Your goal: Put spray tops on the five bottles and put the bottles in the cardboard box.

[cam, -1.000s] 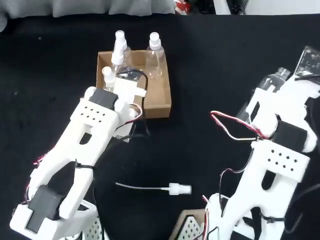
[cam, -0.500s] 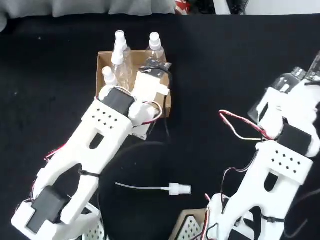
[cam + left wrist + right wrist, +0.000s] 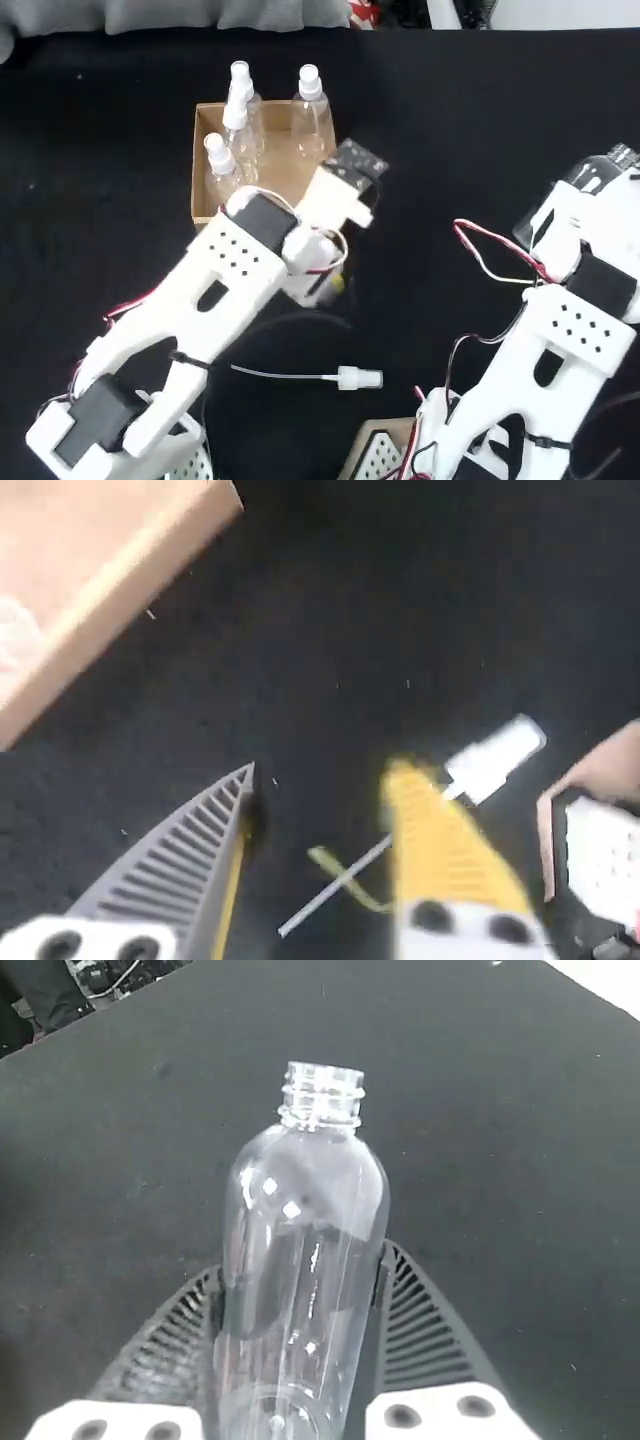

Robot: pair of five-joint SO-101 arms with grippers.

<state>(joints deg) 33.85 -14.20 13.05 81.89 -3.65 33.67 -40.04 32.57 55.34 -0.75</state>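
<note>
The cardboard box (image 3: 318, 178) stands at the back left with several capped spray bottles (image 3: 306, 112) upright in it. A loose spray top (image 3: 359, 378) with its thin tube lies on the black table in front. My left gripper (image 3: 322, 775) is open with nothing in it, just off the box's near right corner (image 3: 120, 580), and the spray top (image 3: 495, 760) lies a little beyond its yellow finger (image 3: 430, 830). At the far right my right gripper (image 3: 300, 1260) is shut on a clear uncapped bottle (image 3: 300, 1260), held off the table with its neck pointing away (image 3: 600, 170).
A piece of cardboard (image 3: 372, 447) and white perforated base plates (image 3: 185, 460) sit at the front edge between the arms. Grey cloth (image 3: 200, 15) runs along the far edge. Black tabletop lies open between the box and the right arm.
My left arm swung from over the box to the right past its right corner. My right arm carried the bottle farther right.
</note>
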